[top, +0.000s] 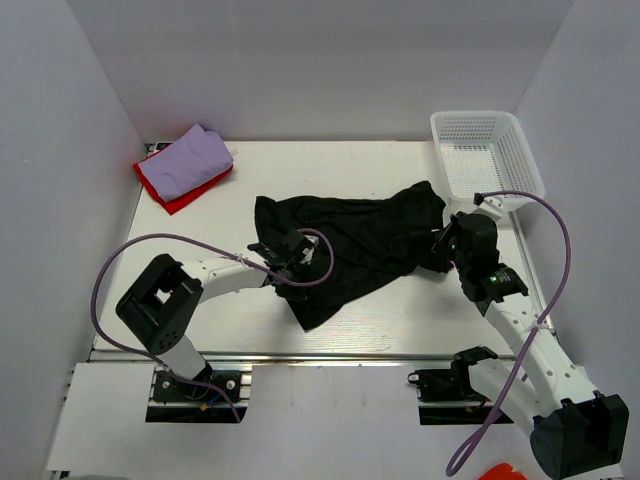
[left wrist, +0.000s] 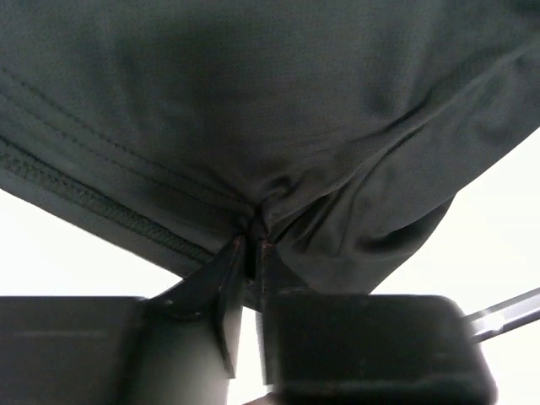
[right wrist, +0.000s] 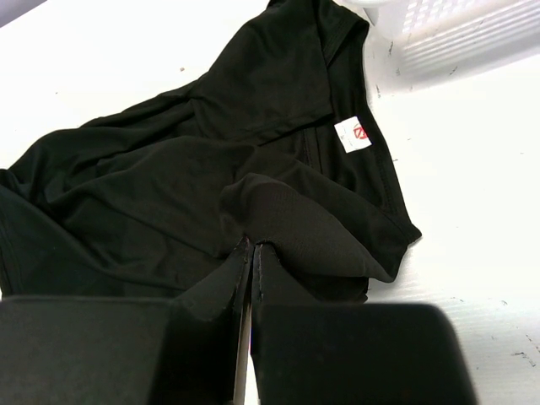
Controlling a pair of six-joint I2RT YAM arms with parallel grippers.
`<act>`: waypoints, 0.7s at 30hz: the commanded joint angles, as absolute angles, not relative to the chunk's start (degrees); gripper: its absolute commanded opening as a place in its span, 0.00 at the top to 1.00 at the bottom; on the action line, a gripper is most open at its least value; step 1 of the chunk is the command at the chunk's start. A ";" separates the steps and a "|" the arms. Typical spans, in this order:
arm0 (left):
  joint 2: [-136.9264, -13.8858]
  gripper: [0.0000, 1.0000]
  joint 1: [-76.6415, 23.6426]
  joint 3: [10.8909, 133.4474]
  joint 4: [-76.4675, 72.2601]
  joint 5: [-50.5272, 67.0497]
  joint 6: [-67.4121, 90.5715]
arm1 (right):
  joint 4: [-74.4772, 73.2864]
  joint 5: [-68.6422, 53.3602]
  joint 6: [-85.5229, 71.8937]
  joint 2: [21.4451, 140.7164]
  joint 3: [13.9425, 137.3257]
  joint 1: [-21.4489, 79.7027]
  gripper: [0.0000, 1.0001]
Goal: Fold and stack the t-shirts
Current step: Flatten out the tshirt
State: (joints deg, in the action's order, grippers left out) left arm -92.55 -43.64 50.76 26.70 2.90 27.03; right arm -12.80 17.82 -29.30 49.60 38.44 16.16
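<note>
Left tool (left wrist: 253,240) pinching black t-shirt (top: 360,235) near stitched hem; right tool (right wrist: 251,246) pinching soft fold.

Light falls evenly from above. The top view is bright, with the white table (top: 400,310) and walls (top: 300,70) close to glare and only soft, faint shadows. The black shirt (top: 350,240) shows little fold detail there. In the wrist views the left gripper (left wrist: 251,243) and right gripper (right wrist: 250,253) are blurred at the near edge. The cloth is sharper, while the table and basket (right wrist: 456,34) are washed out white.
</note>
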 commanded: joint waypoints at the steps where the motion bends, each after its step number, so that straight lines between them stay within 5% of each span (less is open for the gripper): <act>1: -92.64 0.94 -44.38 52.12 25.49 4.22 26.63 | -11.43 18.02 -28.21 49.05 38.32 16.00 1.00; 2: -92.03 1.00 -44.38 52.12 25.49 4.22 26.63 | -11.60 18.02 -28.21 49.30 38.41 16.00 1.00; 12: -79.65 1.00 -44.38 53.96 26.80 -1.05 26.02 | -11.69 20.38 -28.56 47.90 39.46 15.82 1.00; 21: -68.91 1.00 -43.33 60.64 31.03 -18.70 26.02 | -12.48 32.77 -29.62 46.50 46.93 15.91 1.00</act>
